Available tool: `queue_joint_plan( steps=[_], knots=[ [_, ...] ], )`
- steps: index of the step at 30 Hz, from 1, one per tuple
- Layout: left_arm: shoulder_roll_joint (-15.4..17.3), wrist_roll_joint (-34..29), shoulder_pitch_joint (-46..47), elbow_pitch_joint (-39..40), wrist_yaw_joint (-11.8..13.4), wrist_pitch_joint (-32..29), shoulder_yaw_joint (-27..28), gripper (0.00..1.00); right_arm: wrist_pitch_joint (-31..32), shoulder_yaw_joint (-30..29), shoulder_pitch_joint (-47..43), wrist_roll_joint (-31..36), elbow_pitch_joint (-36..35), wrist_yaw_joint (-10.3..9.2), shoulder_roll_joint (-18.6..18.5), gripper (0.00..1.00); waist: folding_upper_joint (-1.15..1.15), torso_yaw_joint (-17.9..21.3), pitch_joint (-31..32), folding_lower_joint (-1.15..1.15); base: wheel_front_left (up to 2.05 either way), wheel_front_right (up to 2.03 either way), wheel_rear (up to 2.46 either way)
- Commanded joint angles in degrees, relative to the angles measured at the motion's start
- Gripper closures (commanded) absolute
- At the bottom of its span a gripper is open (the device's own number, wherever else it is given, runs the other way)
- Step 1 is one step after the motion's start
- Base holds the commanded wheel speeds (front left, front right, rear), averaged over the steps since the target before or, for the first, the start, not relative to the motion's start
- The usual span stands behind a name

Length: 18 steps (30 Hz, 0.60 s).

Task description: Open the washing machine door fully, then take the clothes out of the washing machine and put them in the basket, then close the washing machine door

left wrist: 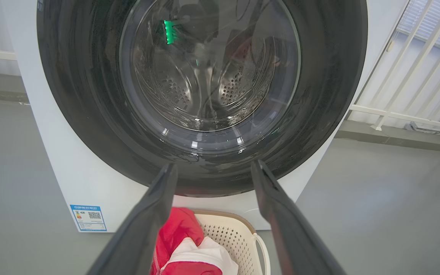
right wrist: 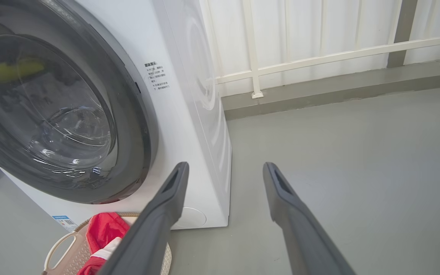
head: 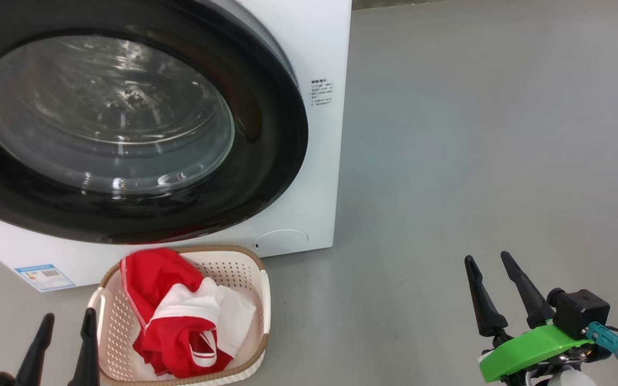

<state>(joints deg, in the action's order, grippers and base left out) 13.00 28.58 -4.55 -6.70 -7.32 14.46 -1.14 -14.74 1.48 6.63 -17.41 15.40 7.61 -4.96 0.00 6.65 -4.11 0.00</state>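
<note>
Washing machine door [head: 266,161]: lies flush against the white front of the washing machine [head: 330,53], with a glossy black rim all round and a clear glass bowl at the centre. Through the glass, the left wrist view shows the perforated steel drum [left wrist: 204,88]. Basket [head: 263,300]: stands on the grey floor [head: 475,134] just in front of the machine, under the door's lower rim. It sits between the blue label [head: 45,276] low on the machine's left and the round cap [head: 282,241] low on its right. Clothes [head: 159,279]: red fabric with white panels and trim, heaped inside the basket, with one red fold rising above the far rim. Left gripper [head: 70,315]: low at the left of the head view, fingers pointing up and parted, nothing between them. Its inner finger is just beside the basket's left handle; I cannot tell whether they touch. Its wrist view looks between the spread fingers at the door's lower rim, with the basket and clothes below. Right gripper [head: 487,257]: low at the right, jaws apart and empty, over bare floor, well apart from the basket and the machine. A green bracket [head: 529,346] sits at its base. The right wrist view shows the machine's right side and a white railing [right wrist: 319,57] along the wall behind.
</note>
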Motion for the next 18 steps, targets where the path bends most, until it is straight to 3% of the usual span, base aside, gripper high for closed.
queue_joint_plan(
  steps=[1,18],
  knots=[
    [1.28,-0.38,0.51,1.35,-0.17,0.54,2.16,0.0,-0.26,1.55,-0.05,-0.26,-1.35,-0.12,-0.1,0.0,0.0,0.02,0.17,0.0,0.0,0.0,0.0],
    [1.07,-0.15,0.74,2.23,-0.17,0.54,3.04,0.0,-0.26,1.47,0.21,-0.14,-1.81,-0.12,0.15,0.0,0.0,0.23,-0.31,0.0,0.0,0.0,0.0]
  ],
)
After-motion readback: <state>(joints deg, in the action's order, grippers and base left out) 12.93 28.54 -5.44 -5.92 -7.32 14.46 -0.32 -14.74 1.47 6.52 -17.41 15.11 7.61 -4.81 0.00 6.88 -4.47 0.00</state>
